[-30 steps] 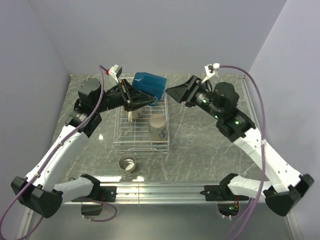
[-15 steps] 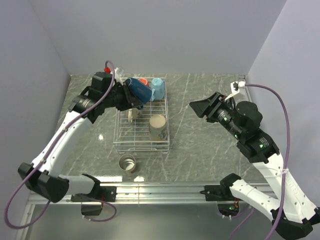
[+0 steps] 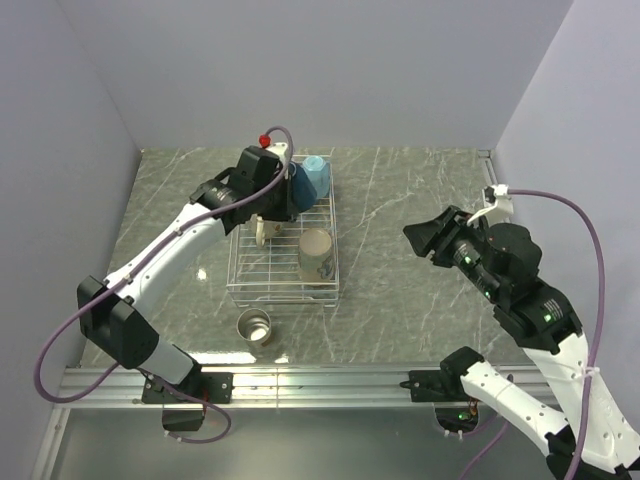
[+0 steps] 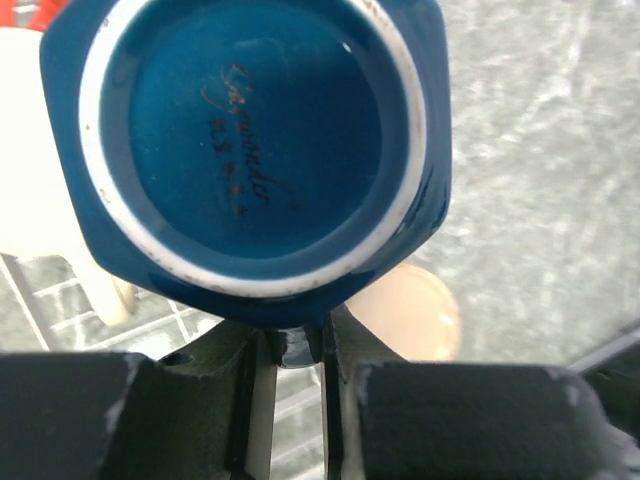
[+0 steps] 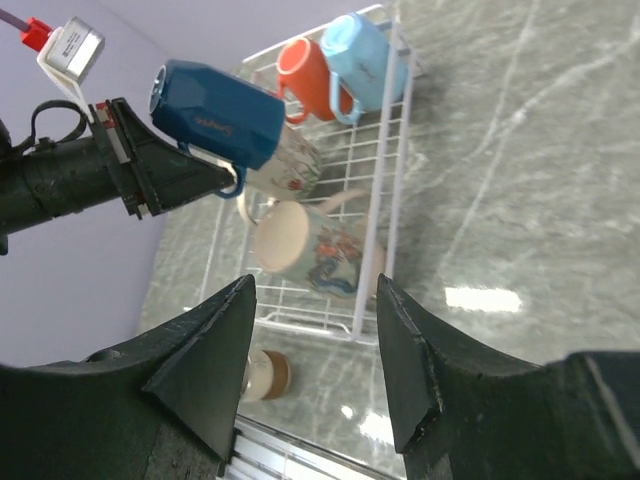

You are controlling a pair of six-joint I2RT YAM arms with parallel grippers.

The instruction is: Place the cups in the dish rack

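My left gripper (image 3: 272, 192) is shut on the handle of the dark blue mug (image 3: 286, 188) and holds it tilted above the far end of the dish rack (image 3: 283, 286). The left wrist view shows the mug's base (image 4: 255, 140), with its handle pinched between my fingers (image 4: 345, 390). The orange mug (image 5: 308, 68) and the light blue mug (image 5: 358, 48) lie at the rack's far end. The white mug (image 5: 290, 165) and the beige mug (image 5: 305, 245) lie nearer. The steel mug (image 3: 255, 326) stands on the table in front of the rack. My right gripper (image 5: 315, 282) is open and empty, right of the rack.
Grey marbled tabletop (image 3: 400, 270) with walls on the left, back and right. An aluminium rail (image 3: 330, 378) runs along the near edge. My left arm's cable (image 3: 60, 350) loops over the left side.
My left arm has carried the dark blue mug lower over the rack's far end. My right arm has pulled back to the right and nearer, away from the rack.
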